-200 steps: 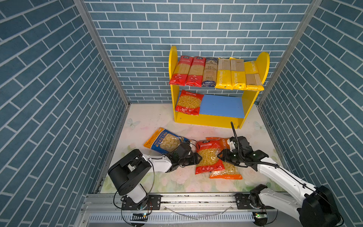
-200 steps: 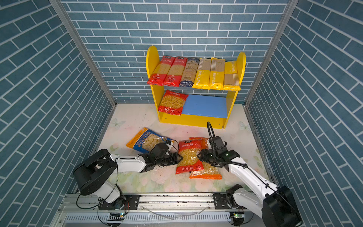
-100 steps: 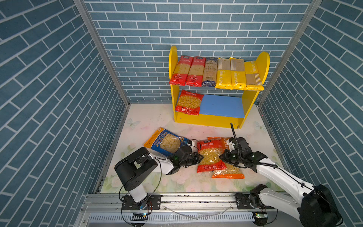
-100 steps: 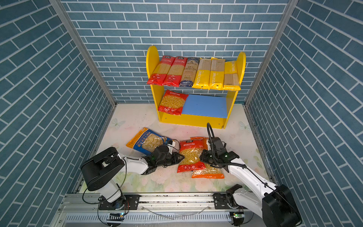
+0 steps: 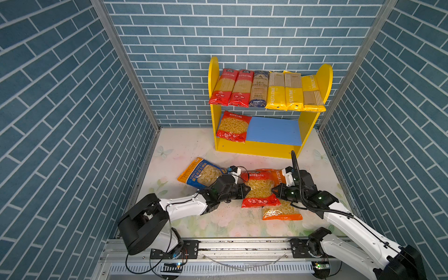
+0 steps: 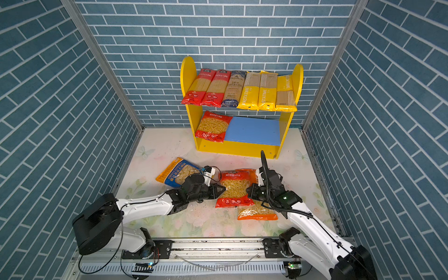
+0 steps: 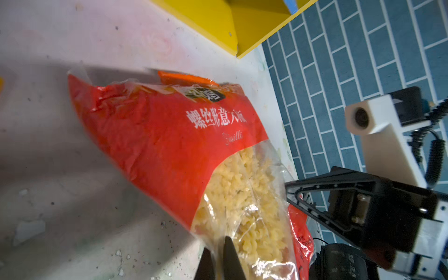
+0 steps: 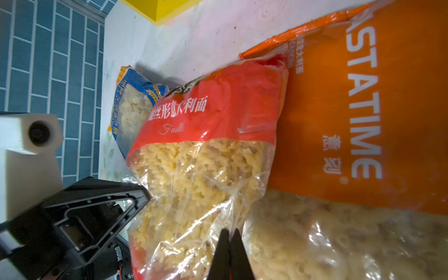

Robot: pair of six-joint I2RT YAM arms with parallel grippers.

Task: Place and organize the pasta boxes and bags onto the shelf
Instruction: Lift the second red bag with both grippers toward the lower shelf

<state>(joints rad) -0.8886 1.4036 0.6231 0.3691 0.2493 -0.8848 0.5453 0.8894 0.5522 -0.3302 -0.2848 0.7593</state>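
Note:
A red fusilli bag [image 5: 260, 191] [image 6: 234, 189] is held up over mid-floor between my grippers, partly over an orange PASTATIME bag [image 5: 282, 213] [image 8: 363, 121]. My left gripper [image 5: 246, 190] [image 7: 219, 252] is shut on the clear plastic of the red bag's [image 7: 169, 145] left edge. My right gripper [image 5: 275, 191] [image 8: 229, 244] is shut on a plastic fold at the same bag's [image 8: 206, 145] right edge. A blue-and-orange bag [image 5: 203, 175] [image 8: 131, 106] lies behind the left wrist. The shelf [image 5: 266, 148] [image 6: 238, 148] holds several spaghetti packs on top and one red bag [image 5: 234, 126] at the lower board's left.
Blue brick-pattern walls close in the floral floor on three sides. The blue lower board [image 5: 274, 131] is bare to the right of the red bag. The metal rail [image 5: 242, 247] carrying both arm bases runs along the front edge.
Both grippers have closed from part-open onto the red fusilli bag's side edges. The bag's near end has drawn back a little, showing more of the orange bag.

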